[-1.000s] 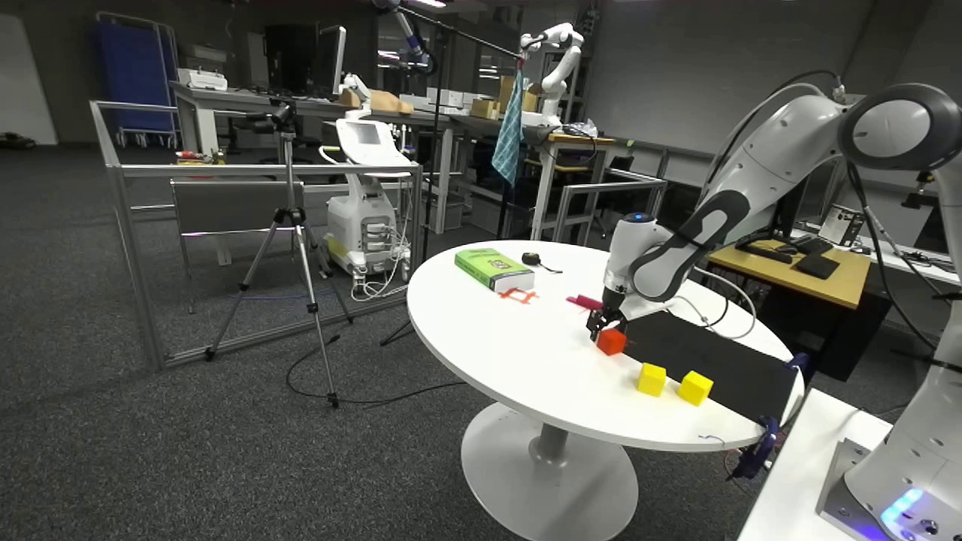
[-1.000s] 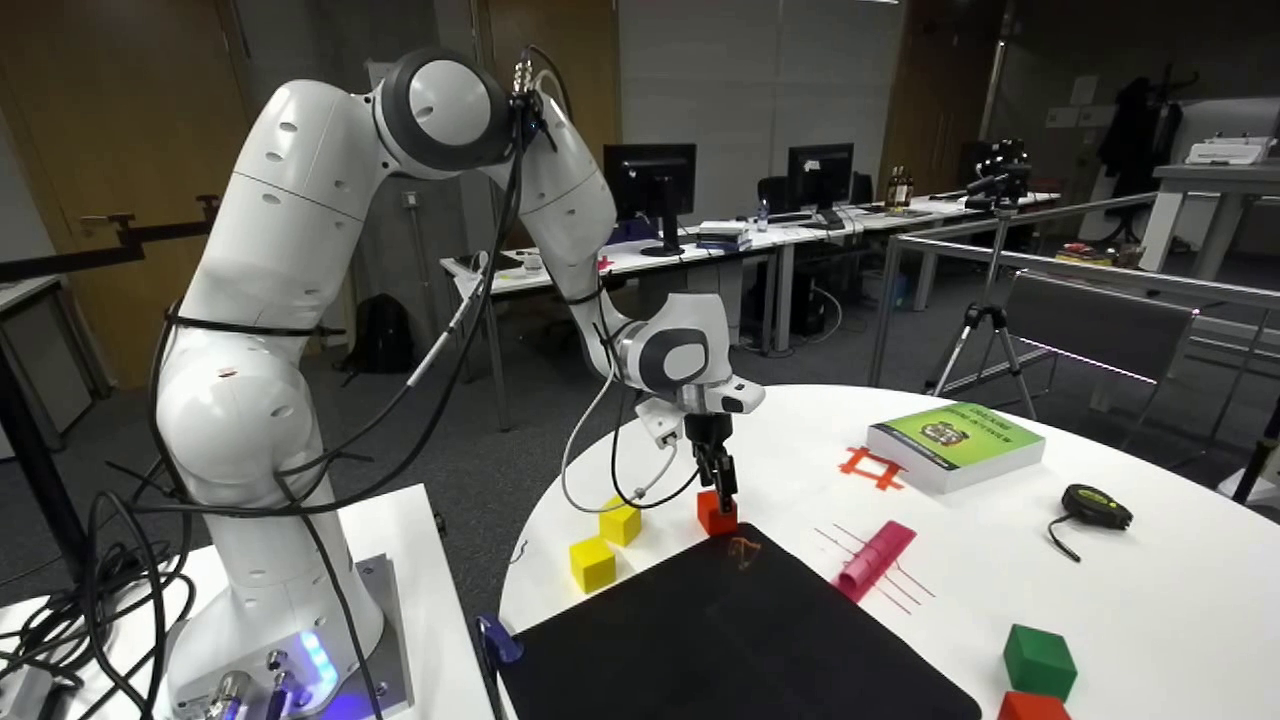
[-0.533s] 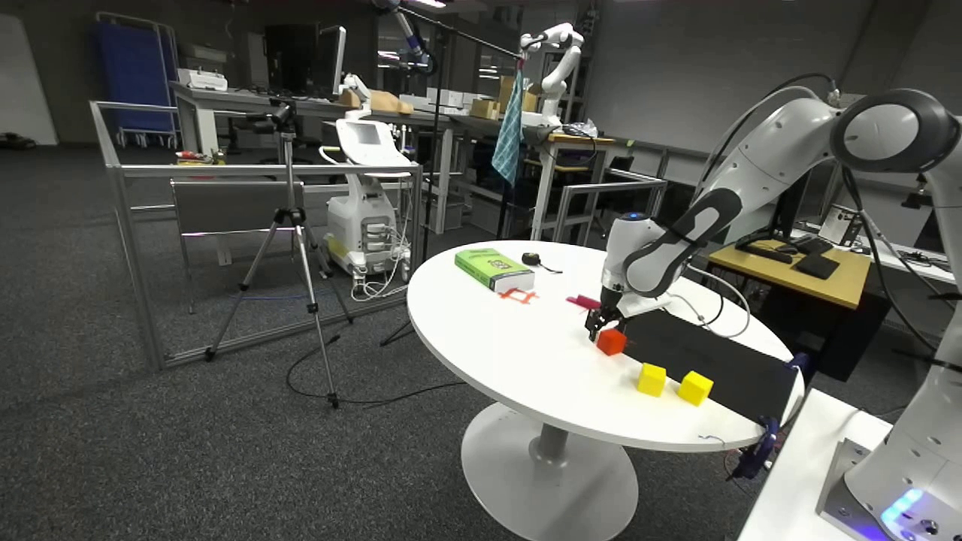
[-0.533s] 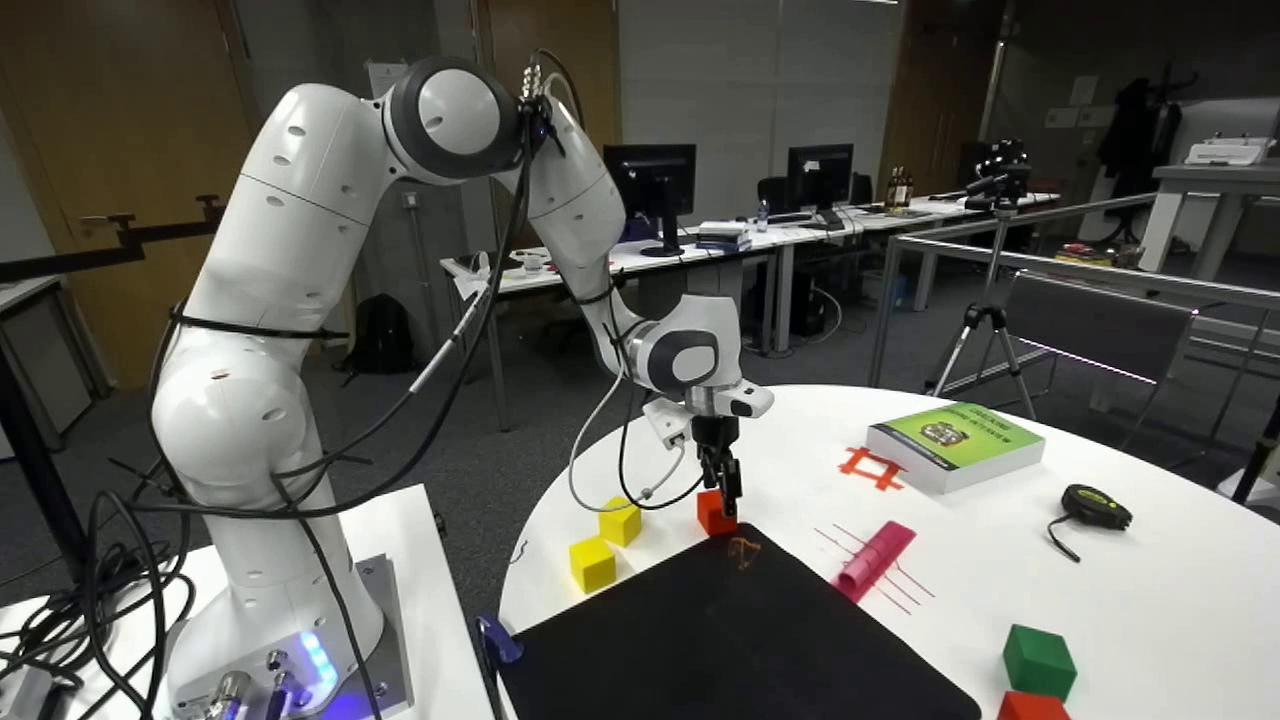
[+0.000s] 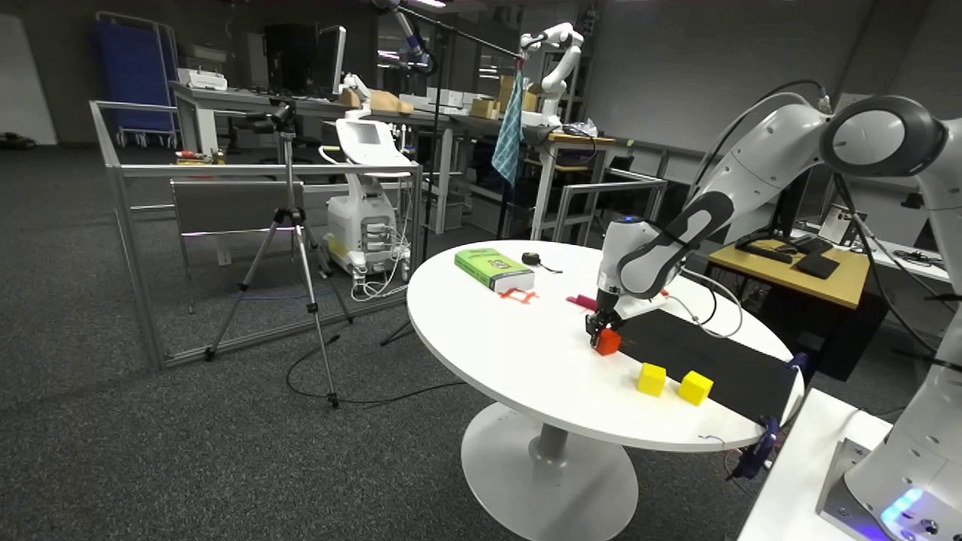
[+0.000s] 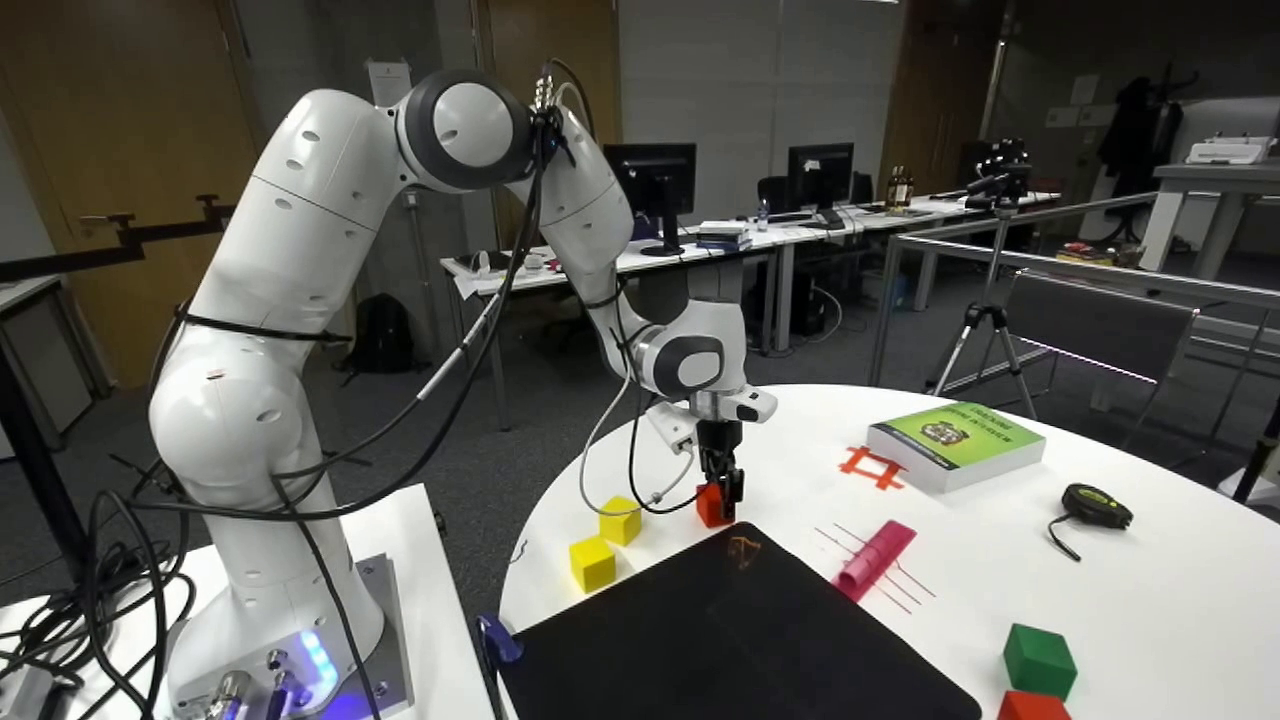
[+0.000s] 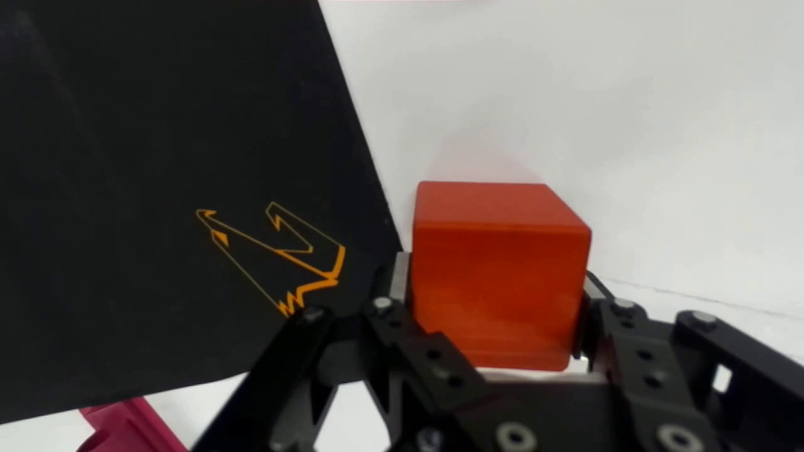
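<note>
In the wrist view, the gripper (image 7: 498, 287) clamps the red cube (image 7: 500, 273), which shows no long axis, across its nine and three o'clock faces, at or just above the white table (image 7: 659, 125), with the black mat (image 7: 157, 138) just beside the cube at nine o'clock.

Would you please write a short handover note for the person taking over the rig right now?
End effector: shut on the red cube, gripping it by two opposite sides.
Things: the cube is low beside the edge of the black mat; two yellow cubes stand nearby on the white table.
Done: the cube is gripped.
Left: it is not yet released; whether it touches the white table is hard to tell.
</note>
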Robot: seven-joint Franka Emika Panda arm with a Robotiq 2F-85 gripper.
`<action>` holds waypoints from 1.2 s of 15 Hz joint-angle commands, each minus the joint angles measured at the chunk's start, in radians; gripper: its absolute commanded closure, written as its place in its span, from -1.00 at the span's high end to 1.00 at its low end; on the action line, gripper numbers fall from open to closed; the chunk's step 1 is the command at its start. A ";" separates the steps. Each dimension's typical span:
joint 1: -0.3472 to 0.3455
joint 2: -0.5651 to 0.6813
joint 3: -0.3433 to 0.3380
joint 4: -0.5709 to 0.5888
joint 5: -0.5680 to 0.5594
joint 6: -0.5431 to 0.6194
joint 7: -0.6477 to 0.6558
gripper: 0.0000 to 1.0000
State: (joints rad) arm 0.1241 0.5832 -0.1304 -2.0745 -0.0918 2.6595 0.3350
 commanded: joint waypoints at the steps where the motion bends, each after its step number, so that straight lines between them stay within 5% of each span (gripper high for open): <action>1: -0.006 -0.013 -0.010 0.018 -0.002 -0.026 -0.022 -0.37; 9: -0.027 -0.241 -0.049 -0.102 -0.070 -0.098 -0.114 -0.37; 14: -0.135 -0.344 -0.029 -0.195 -0.128 -0.054 -0.372 -0.37; 18: -0.263 -0.360 -0.020 -0.247 -0.057 -0.003 -0.599 -0.37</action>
State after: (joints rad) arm -0.0404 0.2741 -0.1738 -2.2459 -0.1867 2.5982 -0.1033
